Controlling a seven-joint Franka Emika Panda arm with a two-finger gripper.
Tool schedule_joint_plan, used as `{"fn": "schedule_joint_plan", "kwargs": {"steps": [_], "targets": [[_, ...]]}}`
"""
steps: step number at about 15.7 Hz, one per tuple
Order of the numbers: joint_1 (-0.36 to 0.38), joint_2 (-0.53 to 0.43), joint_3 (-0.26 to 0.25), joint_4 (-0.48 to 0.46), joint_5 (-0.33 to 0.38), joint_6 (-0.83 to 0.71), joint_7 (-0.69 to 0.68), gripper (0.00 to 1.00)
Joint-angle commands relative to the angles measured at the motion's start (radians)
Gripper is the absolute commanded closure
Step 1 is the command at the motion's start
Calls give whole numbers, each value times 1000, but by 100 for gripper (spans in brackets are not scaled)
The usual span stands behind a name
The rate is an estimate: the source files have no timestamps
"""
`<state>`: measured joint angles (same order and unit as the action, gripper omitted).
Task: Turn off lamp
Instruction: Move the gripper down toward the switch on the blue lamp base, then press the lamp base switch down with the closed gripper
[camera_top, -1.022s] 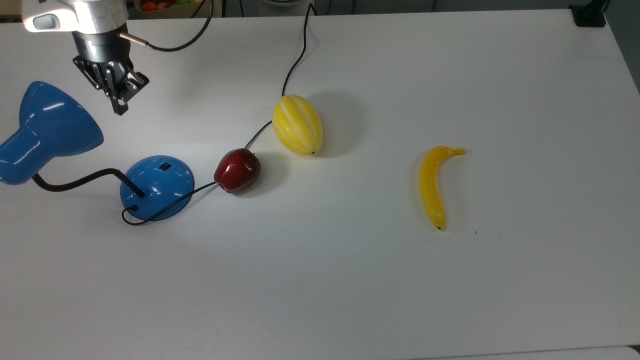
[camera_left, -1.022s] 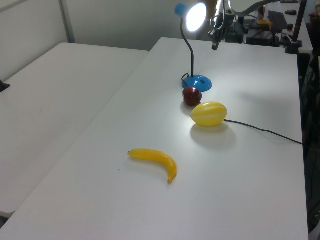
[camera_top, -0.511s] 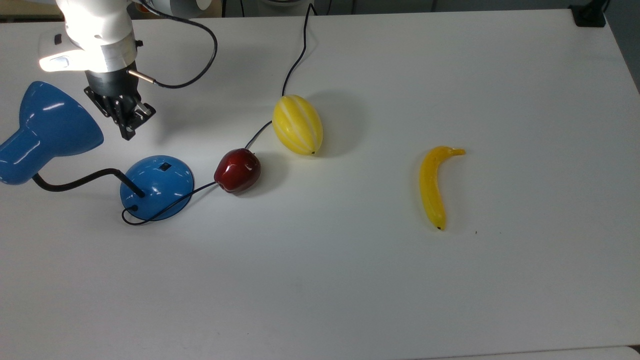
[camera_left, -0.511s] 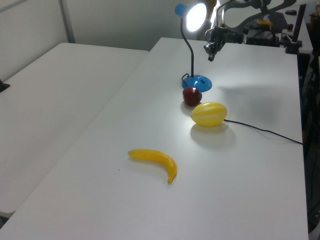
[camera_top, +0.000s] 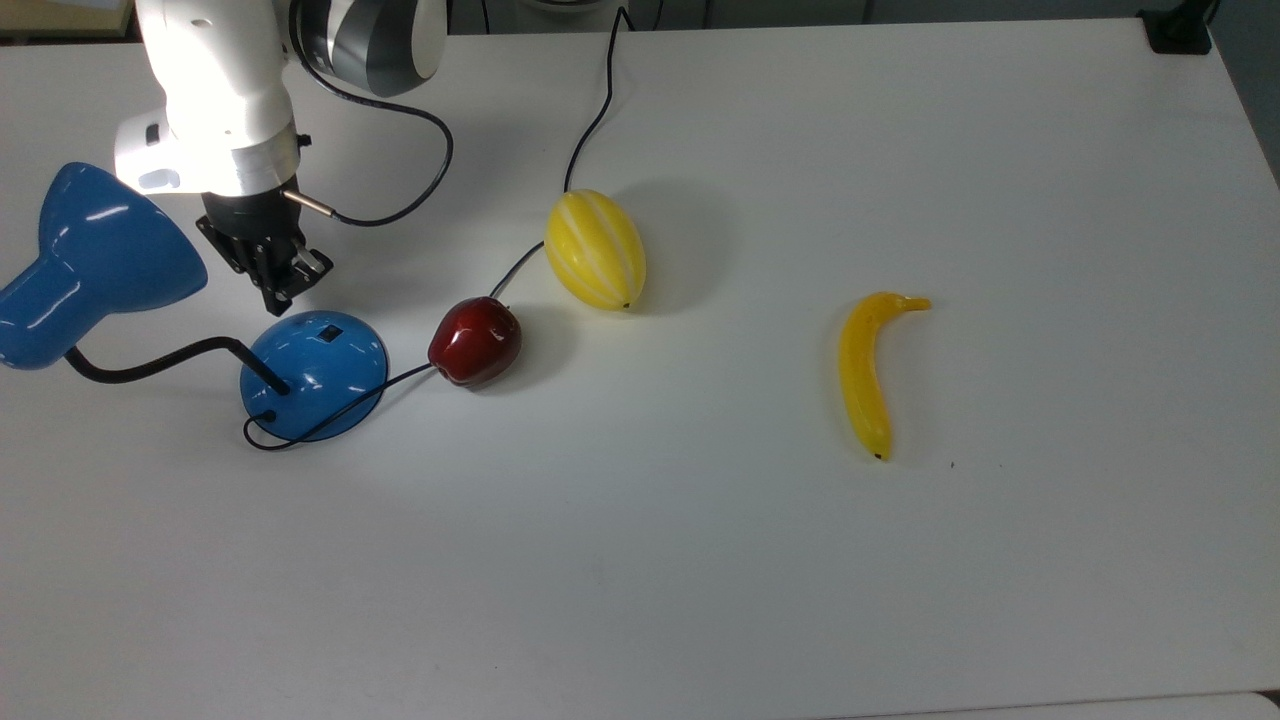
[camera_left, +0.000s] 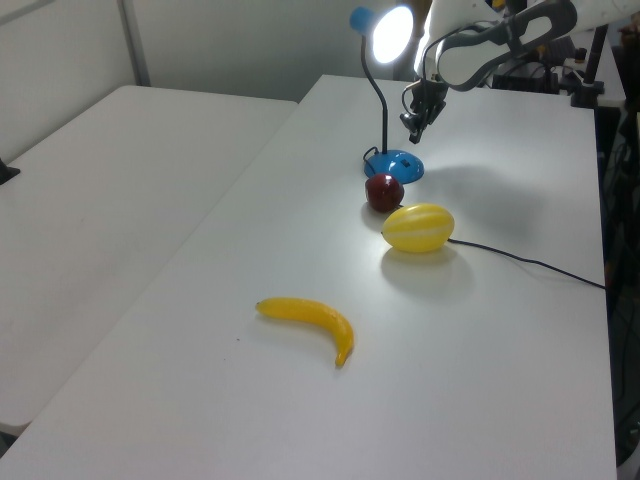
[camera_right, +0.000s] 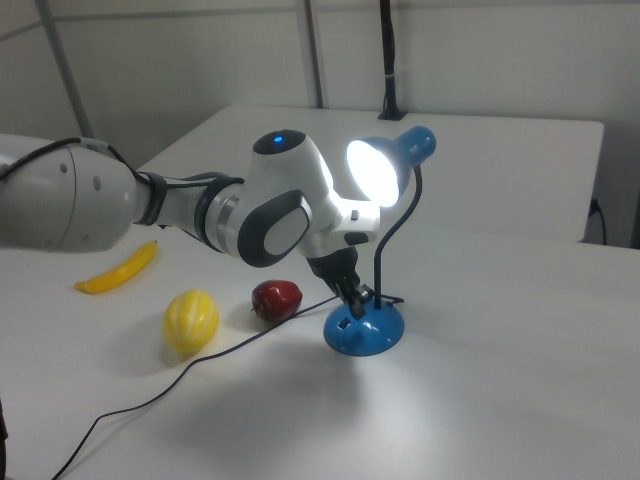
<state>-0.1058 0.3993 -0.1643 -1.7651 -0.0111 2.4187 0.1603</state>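
Right view shows the lamp (camera_right: 377, 175) lit, its glossy blue cone shade glowing white on a black bendable neck that rises from a round domed blue base standing on the white table (camera_right: 480, 400), just beside a shiny red apple (camera_right: 276, 298). Top view has the black gripper (camera_top: 285, 296) with its fingers pressed together, tip just over the base's edge near the small black switch (camera_top: 329, 334). A ribbed yellow melon (camera_top: 595, 250) lies over the lamp's black cord (camera_top: 598, 95), and a smooth curved banana (camera_top: 867, 372) lies well apart.

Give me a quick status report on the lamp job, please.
Gripper shut, just above the base, short of the switch. Lamp lit. Apple and melon lie beside the base, not in the way.
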Motion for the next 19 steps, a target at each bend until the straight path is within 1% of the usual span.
{"fn": "schedule_joint_plan", "kwargs": {"steps": [1,2,5,6,10,15,19], "targets": [[34,12,-6,-16,-3,29,39,100],[38,15,-4,-16,-12,31,57,100],[54,32,-3,-14,-79,31,129,100],[54,33,-3,-16,-90,33,134,100],[55,36,-3,-30,-95,37,134,100],[69,33,-1,-106,-151,37,134,100],[72,33,0,-125,-193,37,140,100]]}}
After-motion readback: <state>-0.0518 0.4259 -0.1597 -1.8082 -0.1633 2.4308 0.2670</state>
